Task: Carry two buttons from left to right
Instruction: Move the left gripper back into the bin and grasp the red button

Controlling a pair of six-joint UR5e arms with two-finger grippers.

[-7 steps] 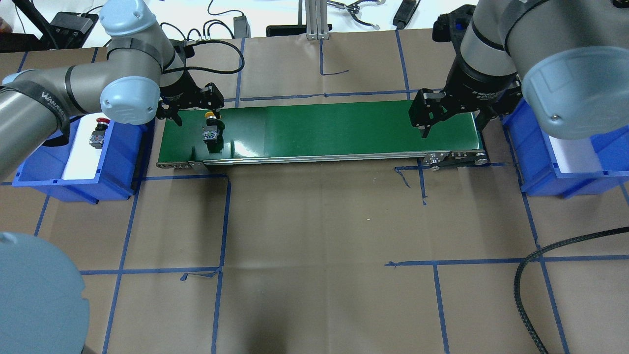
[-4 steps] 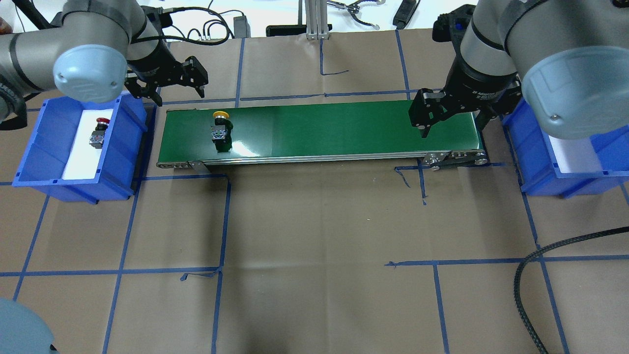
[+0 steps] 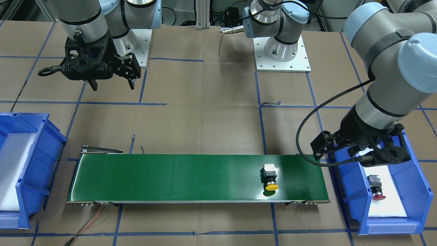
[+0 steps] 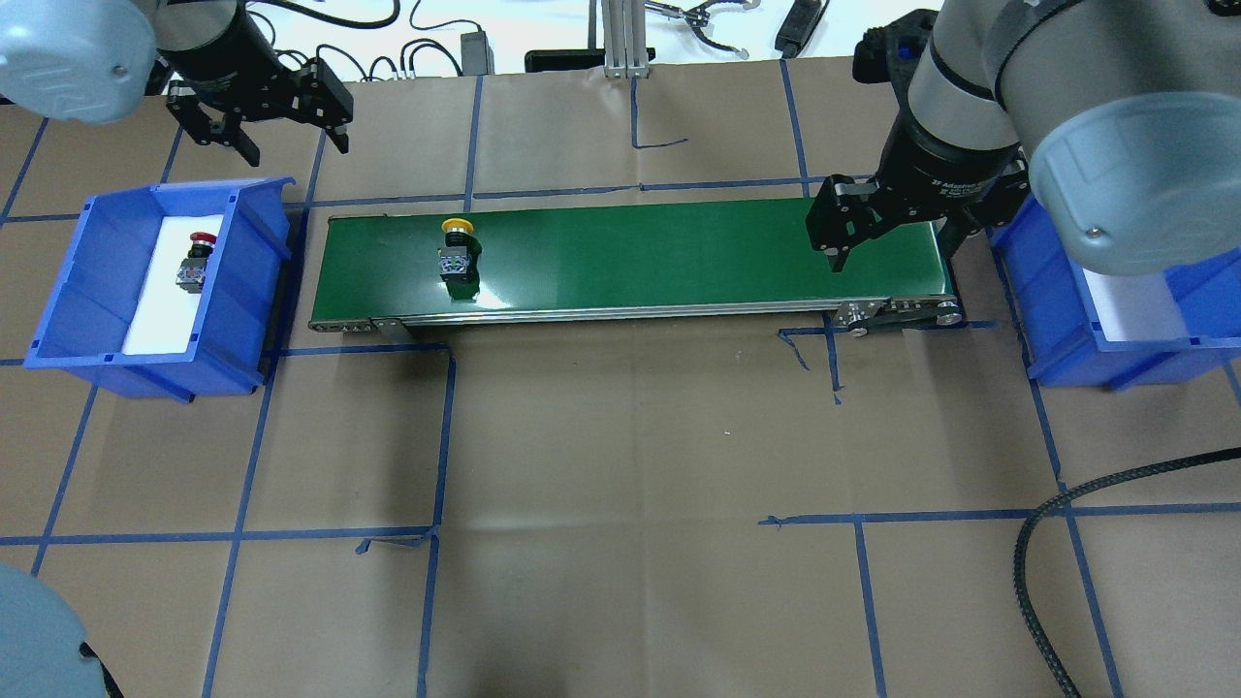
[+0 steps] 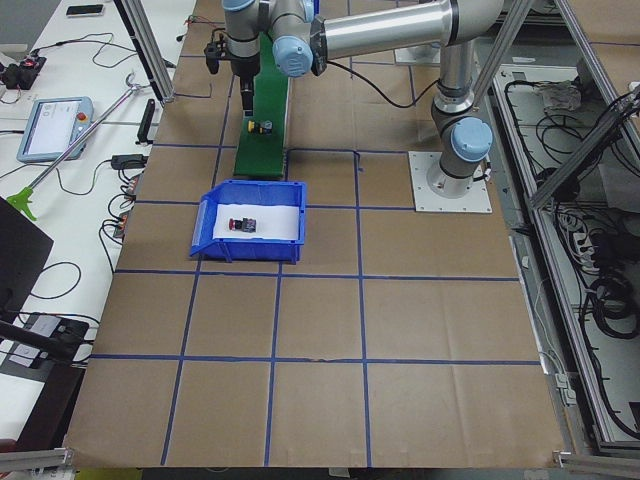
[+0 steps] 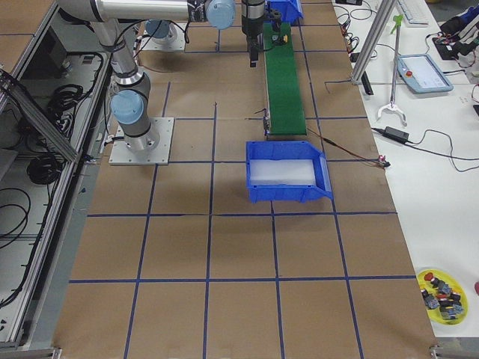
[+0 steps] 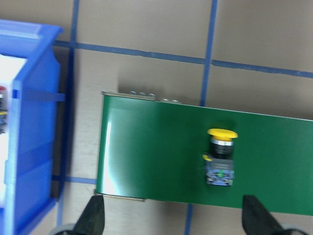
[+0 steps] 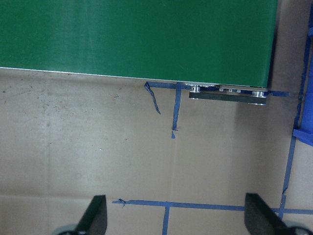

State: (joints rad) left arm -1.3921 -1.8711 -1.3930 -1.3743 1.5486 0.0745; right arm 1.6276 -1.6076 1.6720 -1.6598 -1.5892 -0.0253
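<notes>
Nearest in, plenty of room for moving is offered by the paper-covered table (image 4: 630, 436). On the green belt (image 4: 659, 257), the yellow button (image 4: 456, 254) has been carried a bit further right than a second ago. It's kept inside both long edges, cap nearer the far one, and a long run of belt is left to travel. The right gripper (image 4: 892, 257) is parked over the table in front of the belt's right end beside the right bin (image 4: 1057, 330), spread wide and empty. The red button (image 4: 192, 262) is not yet fetched from the left bin (image 4: 68, 320). Furthest back, the left gripper (image 4: 291, 145) has been pulled clear of the belt — fingers apart, nothing held — so the second pick looks to be next.
</notes>
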